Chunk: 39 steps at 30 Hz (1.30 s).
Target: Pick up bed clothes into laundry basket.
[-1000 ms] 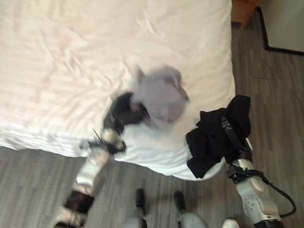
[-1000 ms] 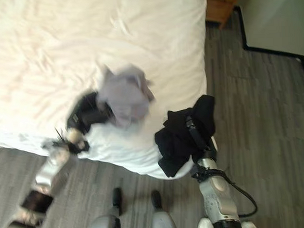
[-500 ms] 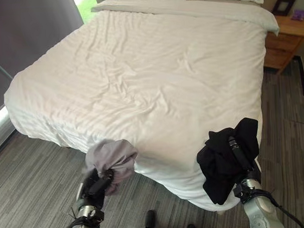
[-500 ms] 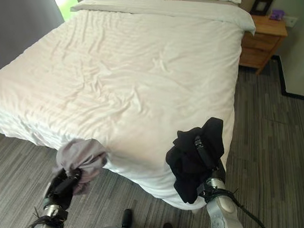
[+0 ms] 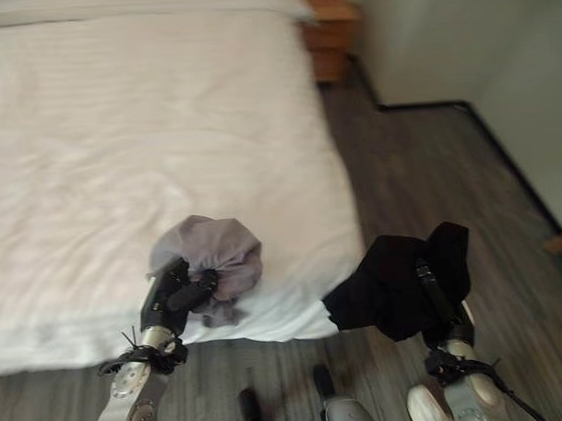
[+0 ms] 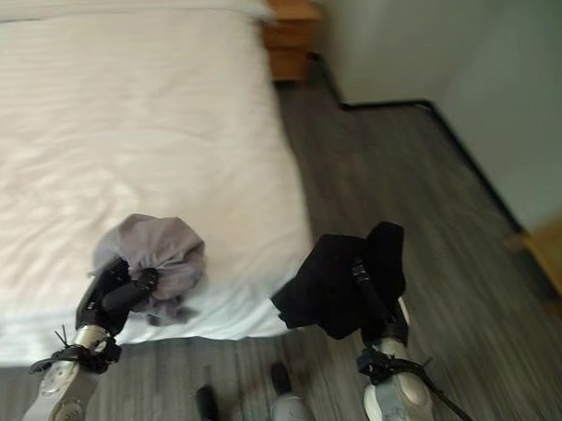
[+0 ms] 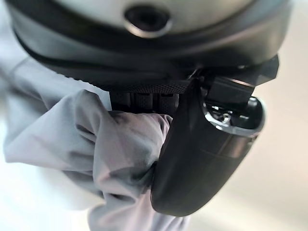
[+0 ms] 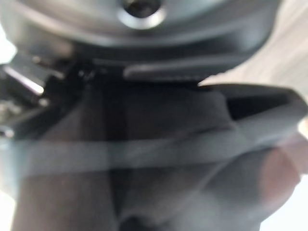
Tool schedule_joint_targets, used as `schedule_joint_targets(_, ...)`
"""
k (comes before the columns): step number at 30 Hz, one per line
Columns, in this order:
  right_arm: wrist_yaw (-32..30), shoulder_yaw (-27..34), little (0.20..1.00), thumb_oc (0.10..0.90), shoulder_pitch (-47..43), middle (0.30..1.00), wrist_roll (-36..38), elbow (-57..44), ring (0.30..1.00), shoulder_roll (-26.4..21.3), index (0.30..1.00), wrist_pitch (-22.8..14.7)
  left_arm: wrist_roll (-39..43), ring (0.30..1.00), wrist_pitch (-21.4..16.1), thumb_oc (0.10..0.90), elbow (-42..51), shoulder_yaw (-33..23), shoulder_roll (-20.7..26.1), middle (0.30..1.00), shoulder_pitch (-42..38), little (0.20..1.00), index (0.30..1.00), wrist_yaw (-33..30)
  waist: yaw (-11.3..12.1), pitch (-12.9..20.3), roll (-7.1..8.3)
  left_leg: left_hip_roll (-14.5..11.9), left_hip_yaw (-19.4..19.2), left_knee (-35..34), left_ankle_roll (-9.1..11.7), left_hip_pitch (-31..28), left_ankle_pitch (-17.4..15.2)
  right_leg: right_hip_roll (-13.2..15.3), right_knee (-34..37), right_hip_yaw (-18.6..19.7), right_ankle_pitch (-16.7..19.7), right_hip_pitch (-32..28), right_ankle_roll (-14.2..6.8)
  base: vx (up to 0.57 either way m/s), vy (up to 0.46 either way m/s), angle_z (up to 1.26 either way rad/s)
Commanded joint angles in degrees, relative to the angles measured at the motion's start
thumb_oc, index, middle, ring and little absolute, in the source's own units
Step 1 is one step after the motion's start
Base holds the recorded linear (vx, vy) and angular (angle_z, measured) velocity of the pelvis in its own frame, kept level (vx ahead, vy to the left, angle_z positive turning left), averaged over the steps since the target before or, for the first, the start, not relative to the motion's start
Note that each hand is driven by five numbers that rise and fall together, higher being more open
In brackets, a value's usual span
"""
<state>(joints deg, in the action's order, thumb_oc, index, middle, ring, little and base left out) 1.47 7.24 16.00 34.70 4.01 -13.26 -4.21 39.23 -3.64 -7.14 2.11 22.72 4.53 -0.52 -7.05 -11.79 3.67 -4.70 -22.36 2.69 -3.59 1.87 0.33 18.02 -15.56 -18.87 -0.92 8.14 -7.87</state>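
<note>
Grey garment [image 5: 211, 260] bunched into a soft rounded wad, matte lilac-grey cloth with deep folds, held up over the near edge of the bed [image 5: 122, 161]. Left hand [image 5: 176, 293] clamped on it from below: in the left wrist view, thumb [image 7: 202, 159] pressed against the cloth, fingers curled into the folds behind it. Forearm angled up from lower left, hand tilted toward the bed. Black garment [image 5: 394, 282] crumpled and draped, dull dark fabric with a loose flap hanging down to the left, held off the bed's right corner, above the grey wood-grain floor [image 5: 427, 168]. Right hand [image 5: 438, 302] mostly wrapped in the black cloth, 1 dark finger visible along its front; cannot tell from either the eye views or the right wrist view how the fingers stand. Bed cover white, finely striped, lightly wrinkled. Wooden nightstand [image 5: 332, 35] at the far corner beside the bed, pale wall with a dark baseboard behind it.
</note>
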Motion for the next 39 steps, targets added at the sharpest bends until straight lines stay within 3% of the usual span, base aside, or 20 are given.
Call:
schedule_joint_targets(1,0.64,-3.81,0.300,0.400,-9.13,0.300,-1.02,-5.45,0.300,-4.91,0.300,-5.41,0.17,0.300,-6.76,0.400,13.25,-3.39,-0.15,0.300,2.55,0.300,0.300,1.99,5.03,3.74,-0.21,-7.10,-7.70,6.83,2.69,1.20,-4.79,3.46,-11.28,-6.71,-1.01,-6.90,-0.53,-0.49,-0.192,-1.94)
schedule_joint_targets(3,-0.71,-5.00,0.300,0.400,-12.07,0.300,-0.29,-5.21,0.300,-4.60,0.300,-6.07,0.78,0.300,-7.13,0.400,14.29,-5.22,-0.33,0.300,4.15,0.300,0.300,0.84,6.74,4.68,1.61,-11.89,-12.07,10.03,4.69,3.18,-3.04,1.21,-1.09,-9.64,-4.15,-9.33,0.22,-0.29,-0.412,-3.05)
schedule_joint_targets(4,-0.44,-5.22,0.300,0.400,-11.93,0.300,1.08,-6.05,0.300,-4.16,0.300,-6.50,0.67,0.300,-6.95,0.400,13.61,-6.12,-0.20,0.300,4.42,0.300,0.300,0.50,6.58,4.62,2.23,-14.36,-12.84,13.27,6.19,4.05,-2.10,-1.69,3.57,-6.65,-5.10,-9.90,0.99,-0.12,-0.373,-2.16)
schedule_joint_targets(5,-0.43,-5.35,0.300,0.400,-11.86,0.300,1.18,-6.16,0.300,-4.08,0.300,-6.49,0.67,0.300,-6.95,0.400,13.55,-6.26,-0.10,0.300,4.46,0.300,0.300,0.54,7.07,4.64,2.00,-15.51,-13.10,14.35,6.70,4.21,-2.34,-2.59,4.22,-6.19,-4.97,-10.01,1.40,-0.03,-0.406,-1.58)
schedule_joint_targets(6,0.69,-5.64,0.300,0.400,-11.35,0.300,0.47,-7.80,0.300,-5.50,0.300,-6.45,-0.10,0.300,-7.34,0.400,10.99,-6.50,-0.35,0.300,5.08,0.300,0.300,0.82,7.07,4.44,2.35,-16.96,-9.17,16.29,7.88,4.34,-1.52,-5.91,7.81,-0.88,-5.99,-10.22,1.82,0.03,-0.258,-1.28)
schedule_joint_targets(7,0.72,-6.79,0.300,0.400,-12.69,0.300,-0.26,-7.78,0.300,-7.19,0.300,-6.17,-0.45,0.300,-7.81,0.400,9.73,-6.97,-1.02,0.300,5.37,0.300,0.300,-0.18,8.96,3.87,1.90,-14.43,-0.98,16.82,9.11,5.11,0.35,-7.15,7.90,1.30,-5.96,-10.08,2.09,0.02,-0.241,-1.52)
schedule_joint_targets(8,0.70,-6.78,0.300,0.400,-12.82,0.300,-0.26,-7.73,0.300,-7.29,0.300,-6.18,-0.48,0.300,-7.86,0.400,9.65,-6.97,-1.13,0.300,5.25,0.300,0.300,-0.19,8.88,3.78,1.76,-14.51,-0.87,16.78,9.18,5.15,0.51,-7.28,8.00,1.22,-5.89,-10.14,2.17,-0.07,-0.130,-1.19)
schedule_joint_targets(9,0.32,-7.22,0.300,0.400,-13.95,0.300,0.02,-7.24,0.300,-7.94,0.300,-6.16,-0.79,0.300,-8.06,0.400,9.71,-7.20,-2.39,0.300,5.55,0.300,0.300,-0.95,9.97,3.30,2.08,-9.83,7.43,17.17,7.67,7.01,-0.42,-8.18,8.41,4.52,-4.33,-8.66,2.91,-0.11,-0.203,-1.63)
schedule_joint_targets(10,0.93,-7.43,0.300,0.400,-15.32,0.300,0.14,-5.05,0.300,-9.12,0.300,-6.41,-1.61,0.300,-8.20,0.400,10.39,-8.42,-4.25,0.300,7.24,0.300,0.300,-0.29,10.78,2.87,2.18,-3.05,18.80,17.07,7.05,6.19,-3.87,-10.37,9.27,10.77,-2.70,-7.12,3.07,-0.11,-0.239,-2.00)
schedule_joint_targets(12,0.49,-5.49,0.300,0.400,-14.66,0.300,-0.76,-3.56,0.300,-9.93,0.300,-6.69,-3.45,0.300,-8.71,0.400,11.68,-9.68,-5.05,0.300,8.41,0.300,0.300,-0.09,10.74,2.98,1.52,1.48,27.28,19.14,6.90,4.93,-6.00,-12.72,9.67,16.75,-2.02,-6.09,3.58,0.02,-0.118,-1.96)
schedule_joint_targets(13,0.72,-5.10,0.300,0.400,-14.58,0.300,-0.86,-3.75,0.300,-10.12,0.300,-6.56,-2.91,0.300,-8.87,0.400,11.31,-10.05,-5.36,0.300,8.73,0.300,0.300,0.08,10.21,3.34,1.24,2.27,28.62,17.70,6.30,4.23,-6.80,-13.25,9.56,18.07,-1.68,-5.39,3.59,0.06,0.013,-1.60)
schedule_joint_targets(14,0.25,-4.25,0.300,0.400,-14.35,0.300,-1.07,-3.81,0.300,-9.78,0.300,-6.79,-2.45,0.300,-9.07,0.400,10.64,-9.81,-5.82,0.300,8.28,0.300,0.300,-0.40,9.69,3.54,0.28,2.27,29.16,14.27,6.22,2.57,-7.15,-14.26,9.57,19.60,-1.77,-5.31,3.42,0.04,0.053,-1.35)
schedule_joint_targets(16,-0.81,-2.00,0.300,0.400,-13.16,0.300,-2.19,-4.47,0.300,-8.85,0.300,-7.30,-1.87,0.300,-8.99,0.400,9.12,-9.40,-5.80,0.300,7.44,0.300,0.300,-0.49,7.47,4.63,-0.93,1.68,25.69,6.77,5.16,-0.73,-7.02,-14.75,9.20,20.35,-1.36,-4.54,2.55,0.07,0.096,-1.22)
schedule_joint_targets(20,-1.04,-0.02,0.300,0.400,-10.19,0.300,-2.62,-5.09,0.300,-7.42,0.300,-7.36,-2.10,0.300,-9.07,0.400,8.58,-8.27,-4.20,0.300,5.80,0.300,0.300,-0.06,4.45,5.76,-1.66,1.89,23.61,3.44,4.93,-2.23,-5.76,-14.34,9.75,21.63,-1.18,-4.09,2.31,0.04,0.063,-0.43)
schedule_joint_targets(26,-1.01,1.25,0.300,0.400,-8.09,0.300,-5.95,-3.95,0.300,-7.64,0.300,-7.35,-2.57,0.300,-9.11,0.400,7.57,-5.68,-4.94,0.300,2.75,0.300,0.300,-0.08,0.87,6.79,-2.39,2.49,22.23,2.29,3.76,-4.03,-6.48,-14.26,8.69,23.73,-1.81,-3.91,2.10,0.05,0.054,-0.13)
schedule_joint_targets(27,-0.83,5.16,0.300,0.400,-3.09,0.300,-8.90,3.14,0.300,-11.56,0.300,-3.50,-10.00,0.300,-7.91,0.400,2.61,-13.50,-6.11,0.300,5.50,0.300,0.300,-4.04,8.03,4.55,-2.48,-1.91,13.24,-0.32,6.81,0.48,1.61,-8.42,9.39,2.24,-5.53,-9.32,2.03,0.00,0.020,0.08)
schedule_joint_targets(39,-2.78,7.62,0.300,0.400,-7.14,0.300,-7.18,-1.90,0.300,-11.81,0.300,-6.31,-14.38,0.300,-10.93,0.400,6.66,-19.93,-1.61,0.300,4.65,0.300,0.300,-6.97,9.31,4.59,-1.48,-1.60,13.46,-0.46,6.75,-0.12,0.45,-7.91,10.95,1.64,-4.74,-10.65,1.27,0.01,0.013,0.02)
